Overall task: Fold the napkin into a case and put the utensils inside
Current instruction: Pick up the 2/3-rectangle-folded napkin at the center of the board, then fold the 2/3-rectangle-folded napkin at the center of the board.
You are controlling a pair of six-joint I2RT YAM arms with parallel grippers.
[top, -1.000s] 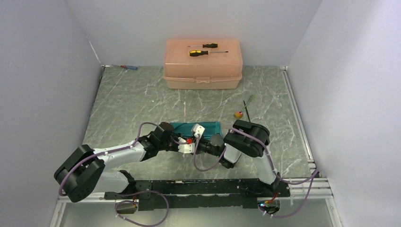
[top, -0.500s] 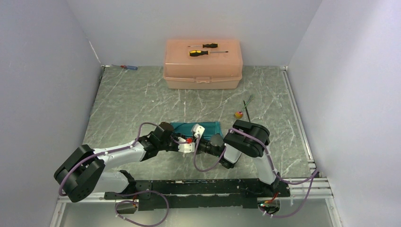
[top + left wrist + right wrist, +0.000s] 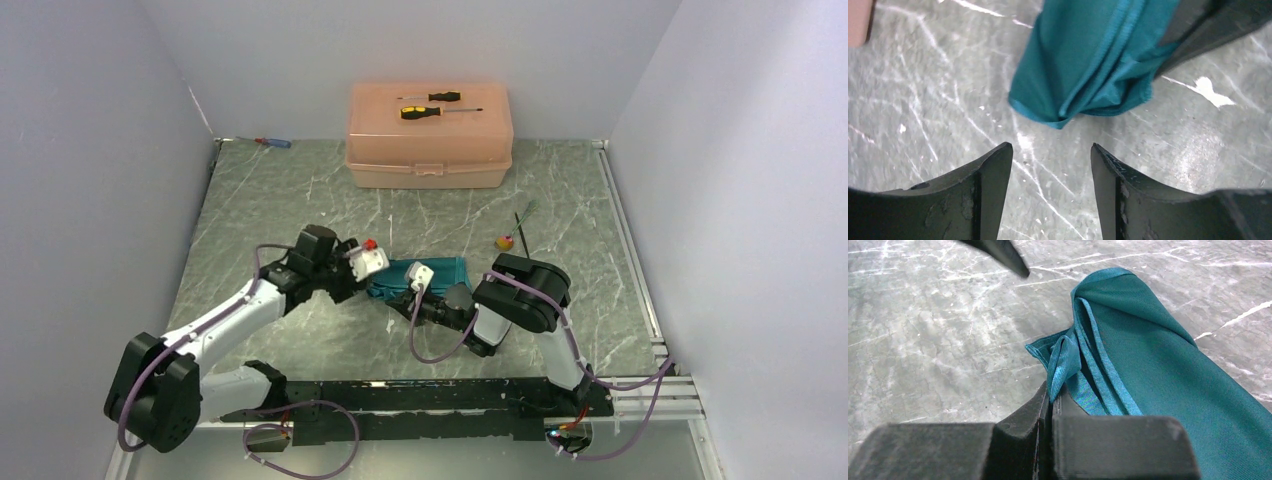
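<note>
The teal napkin [image 3: 440, 270] lies folded in a narrow strip at the middle of the table. Its bunched left end [image 3: 1088, 60] shows in the left wrist view, with several hemmed layers. My left gripper [image 3: 1051, 150] is open and holds nothing. It hovers a short way off that end, over bare table. My right gripper [image 3: 1050, 400] is shut on a fold of the napkin's hem [image 3: 1063, 360] at the near left corner. A thin dark stick crossed by a green stem lies to the right of the napkin. No other utensil shows.
A peach plastic box [image 3: 430, 140] stands at the back with two yellow-and-black screwdrivers [image 3: 430, 105] on its lid. A small red-and-blue screwdriver [image 3: 272, 143] lies at the back left. A small yellow-red object [image 3: 505, 241] sits near the stick. Walls close in three sides.
My left gripper has opened, let go of the napkin and drawn back to the left. My right gripper has closed on the napkin's hem and stayed in place.
</note>
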